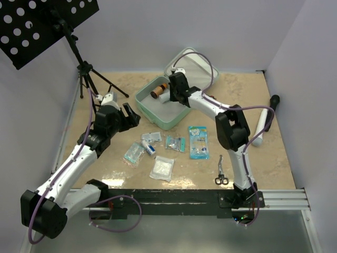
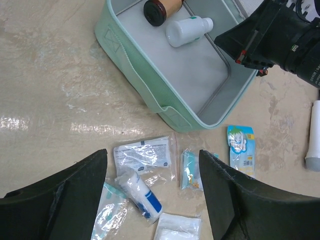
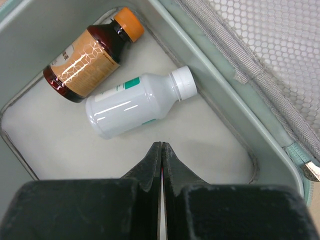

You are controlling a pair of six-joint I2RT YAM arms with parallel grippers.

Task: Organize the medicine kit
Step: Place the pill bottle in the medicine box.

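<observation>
- The left hand [image 2: 152,200] hovers above the loose packets near the middle of the worktop [image 1: 105,168]. Its fingers are spread wide apart and hold nothing.
- Not yet packed, near the middle of the worktop: a clear packet [image 2: 142,155], a small gauze roll [image 2: 141,194], a teal packet [image 2: 189,170] and a white gauze pad [image 1: 162,168].
- The medicine kit [image 1: 158,120] lies open towards the far edge, at its middle, with the lid propped up behind the tray.
- Already packed: a brown bottle [image 3: 90,55] and a white bottle [image 3: 135,102] lie on their sides, touching, in one corner of the tray. The rest of the lining is bare.
- The right hand [image 3: 161,160] hangs over the tray just beside the white bottle, fingers pressed together on nothing.
- Not yet packed, towards the right edge: a blue packet [image 1: 198,141], scissors [image 1: 221,171] and a white tube [image 1: 261,126].
- Judgement: the task is at an early stage, with two items stowed and at least seven outside.
</observation>
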